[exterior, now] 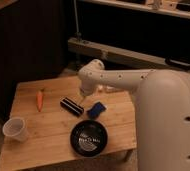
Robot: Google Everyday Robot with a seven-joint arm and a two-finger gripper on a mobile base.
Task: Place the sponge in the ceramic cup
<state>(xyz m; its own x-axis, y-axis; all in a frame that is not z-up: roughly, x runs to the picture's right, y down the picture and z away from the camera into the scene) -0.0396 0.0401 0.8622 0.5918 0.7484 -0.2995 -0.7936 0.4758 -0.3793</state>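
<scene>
Sponge (pixel 96 110) lying right of tabletop (pixel 43 120) centre, ceramic cup (pixel 15 129) at near-left corner.
I'm judging it soft and light, for pinching across narrow sides; hand (pixel 82 93) hovering just beside, opening I cannot tell.

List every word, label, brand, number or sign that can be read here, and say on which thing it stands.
No text can be read anywhere.
The sponge, the ceramic cup, the black bowl, the black bar and the carrot show no print.
The gripper, low over the table beside the black bar, shows no label.
The back shelf items are too blurred to read.
</scene>
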